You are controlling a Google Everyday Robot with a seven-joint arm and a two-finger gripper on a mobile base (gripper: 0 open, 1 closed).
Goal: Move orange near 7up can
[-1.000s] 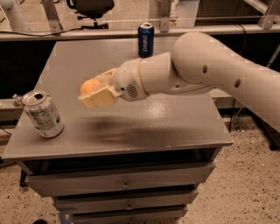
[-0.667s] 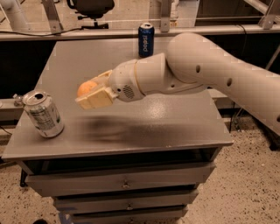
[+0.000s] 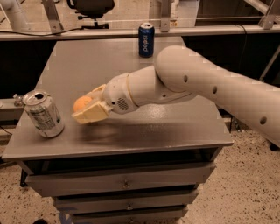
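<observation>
You have one view only. It looks from the front of the table point(image 3: 87, 61), from above and steeply down, facing the far edge and the chair point(image 3: 91, 6) at the top of the frame. It stands near: the tabletop fills the middle, the drawers point(image 3: 122, 183) run along the bottom, and the floor point(image 3: 245, 183) shows at lower right. The arm point(image 3: 210, 83) enters at the right edge. The gripper point(image 3: 85, 108) sits left of centre, clasping the orange point(image 3: 80, 103). The 7up can point(image 3: 42, 114) stands at the left edge, the Pepsi can point(image 3: 146, 40) at top centre.
</observation>
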